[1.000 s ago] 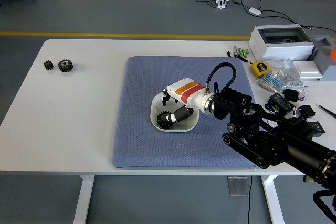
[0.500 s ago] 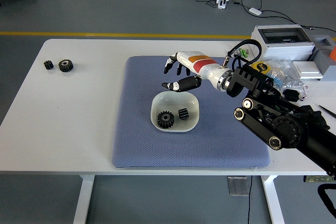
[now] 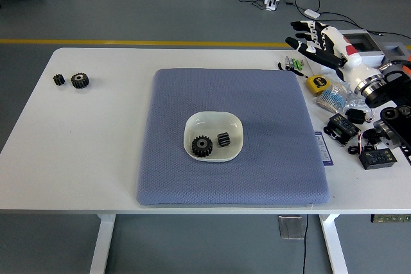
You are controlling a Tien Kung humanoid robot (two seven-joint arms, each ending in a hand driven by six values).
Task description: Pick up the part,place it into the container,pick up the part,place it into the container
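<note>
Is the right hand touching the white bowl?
Apart. The head view shows the right hand open over the table's far right, blue mat between it and the white bowl.

right hand (image 3: 316, 41) raised at far right | fingers spread, empty | black forearm at right edge

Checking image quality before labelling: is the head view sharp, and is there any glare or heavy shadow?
Head view: evenly lit and sharp; the gears in the white bowl show clear teeth; soft shadow only under the mat's edge; the raised right hand is barely blurred; no glare.
</note>
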